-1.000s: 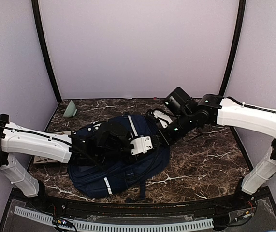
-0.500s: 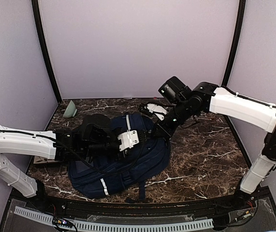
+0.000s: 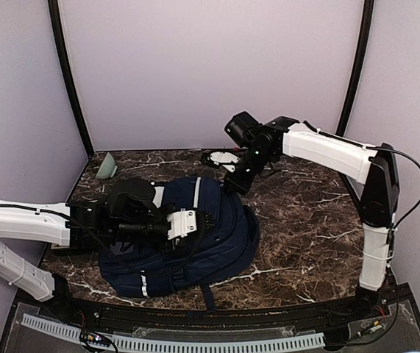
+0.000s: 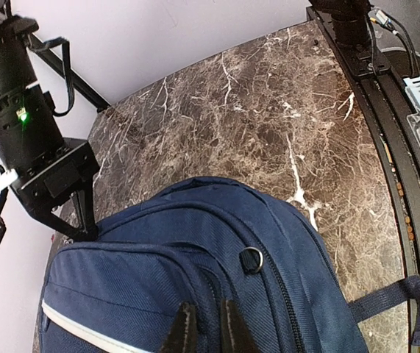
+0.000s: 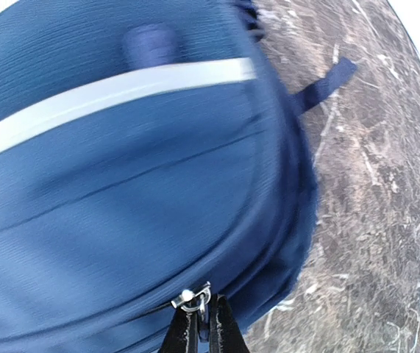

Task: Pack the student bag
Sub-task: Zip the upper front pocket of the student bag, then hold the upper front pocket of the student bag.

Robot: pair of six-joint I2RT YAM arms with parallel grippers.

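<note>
While the student bag (image 3: 210, 243) lies front-up on the left-centre of the table (image 3: 305, 235), both arms are engaged on it and neither hold looks secure. Nearest the bases, a loose strap (image 4: 386, 292) trails off the bag's lower end toward the front rail and could snag there if the bag is dragged. The left pincer (image 4: 206, 329) rests on the upper face of the bag. Its tips are nearly pressed together over what appears to be a fold of fabric beside a zip line, though the left wrist view cuts off the contact itself. If that fold slides out, nothing anchors the bag, and any pull from the far side would shift the whole bag rather than run the zip. At the far edge of the bag, the right pincer (image 5: 195, 334) is pressed together on a small metal zip pull (image 5: 192, 298). The tab is thin and the right wrist view is blurred, so the depth of the bite cannot be confirmed. A pull off the line of the zip could strip the tab free or jam the slider on fabric. A green object (image 3: 107, 168) sits in the far left corner, well apart.
</note>
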